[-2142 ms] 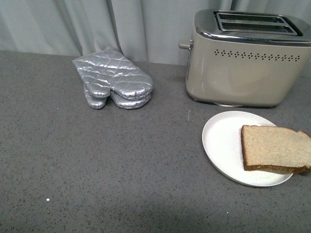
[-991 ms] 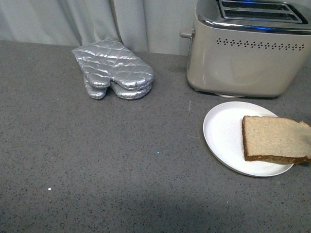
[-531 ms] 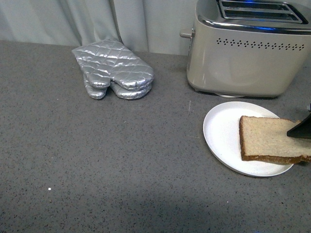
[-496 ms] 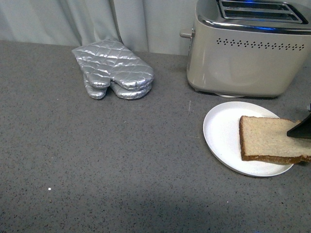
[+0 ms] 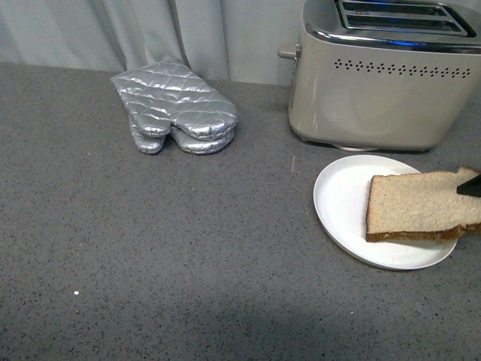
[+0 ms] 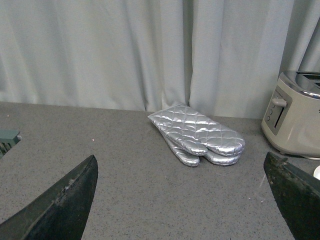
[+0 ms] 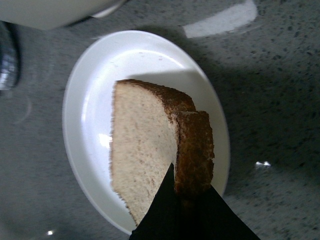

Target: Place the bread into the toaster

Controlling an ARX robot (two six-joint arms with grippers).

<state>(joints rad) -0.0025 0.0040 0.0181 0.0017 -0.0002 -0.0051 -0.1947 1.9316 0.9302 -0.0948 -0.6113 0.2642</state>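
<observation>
- The bread (image 7: 142, 150) lies on the white plate (image 5: 342, 199), which stands on the bench (image 5: 150, 263) just in front of the toaster (image 5: 376, 83); its outer crust edge is tipped up off the plate while the opposite edge rests on it
- The right hand (image 7: 192, 200) is clenched on that raised crust edge, with a dark finger on each face of the slice; held by one edge, I judge, the rest of the slice can hang free and enter a slot first
- The slots (image 5: 398, 19) open upward in the chrome top, and nothing shows sticking out of them; so the slice probably has to be turned on edge and carried above the toaster, a short trip with the plate so near
- The left hand (image 6: 180, 197) is spread wide and holds nothing; it hovers over the bench well apart from the plate, facing the silver oven mitt (image 6: 197, 135), seemingly kept out of the way
- A soft slice pinched at one edge may sag or tear; the grip looks narrow
</observation>
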